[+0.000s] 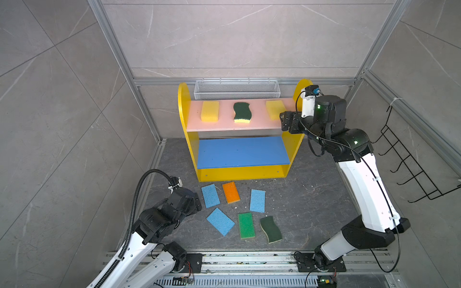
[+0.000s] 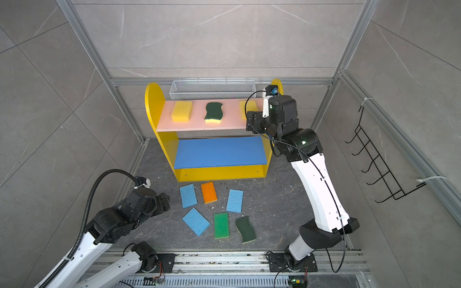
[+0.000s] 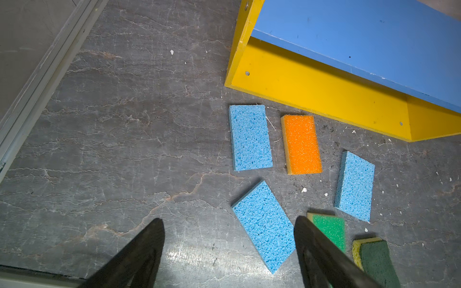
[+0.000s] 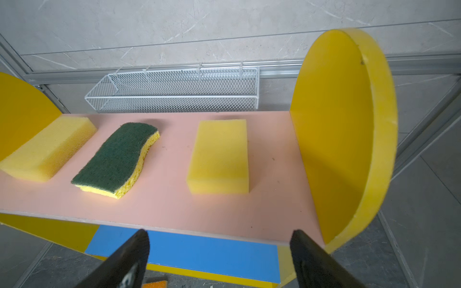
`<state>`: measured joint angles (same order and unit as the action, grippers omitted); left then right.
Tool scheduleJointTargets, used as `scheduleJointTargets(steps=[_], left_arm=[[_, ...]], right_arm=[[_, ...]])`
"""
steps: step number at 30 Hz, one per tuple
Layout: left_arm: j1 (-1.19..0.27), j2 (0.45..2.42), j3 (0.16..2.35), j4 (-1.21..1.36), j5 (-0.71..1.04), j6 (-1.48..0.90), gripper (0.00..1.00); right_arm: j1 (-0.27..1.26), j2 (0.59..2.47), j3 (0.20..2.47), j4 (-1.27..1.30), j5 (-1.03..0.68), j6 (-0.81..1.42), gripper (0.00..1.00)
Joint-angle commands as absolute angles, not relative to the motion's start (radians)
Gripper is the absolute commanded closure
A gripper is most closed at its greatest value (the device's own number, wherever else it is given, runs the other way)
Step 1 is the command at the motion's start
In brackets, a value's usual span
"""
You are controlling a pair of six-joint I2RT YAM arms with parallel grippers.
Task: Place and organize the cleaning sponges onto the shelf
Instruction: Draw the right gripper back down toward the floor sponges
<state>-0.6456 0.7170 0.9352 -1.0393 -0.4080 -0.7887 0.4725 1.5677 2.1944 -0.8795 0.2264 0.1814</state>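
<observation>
Grey marbled wall tiles and an aluminium frame enclose a dark, stone-patterned desk [image 1: 311,199], with a white mesh basket [image 1: 237,89] hung on the back rail and a black wire rack [image 1: 411,169] on the right wall. At the desk's back edge stands the shelf [image 1: 249,172]. Its pink board [image 1: 224,123] carries three sponges in a row, well apart: a yellow sponge [image 1: 210,111] by the left side panel, a dark green scourer [image 1: 242,112] at the middle with its green face up, and a second yellow sponge [image 1: 274,108] near the right side panel. Six more lie flat on the desk in front of the shelf's base: a light blue sponge [image 1: 210,195], an orange sponge [image 1: 231,192] just beside it and another light blue sponge [image 1: 257,200] apart from both. Closer to the desk's front edge are a third light blue sponge [image 1: 220,221] lying askew, a bright green sponge [image 1: 246,225] and a second scourer [image 1: 271,229]. The right fingers [image 4: 127,259] are spread wide and grip nothing, just off the pink board's front edge at its right end, facing the second yellow sponge without touching it. The left fingers [image 3: 142,251] are likewise wide apart and empty, low over the desk's left side near the third light blue sponge.
</observation>
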Motion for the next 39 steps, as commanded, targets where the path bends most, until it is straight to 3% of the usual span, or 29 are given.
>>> scheduleJointTargets(steps=[1,3,20,28,39], left_arm=[[-0.645,0.721,0.985,-1.055,-0.373,-0.759,0.16],[-0.646,0.723,0.992,-1.061,-0.359,-0.749,0.16],[-0.646,0.715,0.902,-1.052,-0.315,-0.784,0.16],[-0.645,0.713,0.814,-0.981,-0.283,-0.821,0.16],[-0.645,0.756,0.745,-0.895,-0.219,-0.854,0.18]], right_arm=[[0.473,1.518,2.125,-0.902,0.172,0.218,0.06],[0.472,1.491,2.077,-0.899,0.156,0.234,0.01],[0.472,1.27,1.547,-0.847,0.054,0.321,0.01],[0.473,1.13,1.202,-0.777,0.045,0.51,0.01],[0.484,1.025,0.927,-0.714,-0.038,0.639,0.01]])
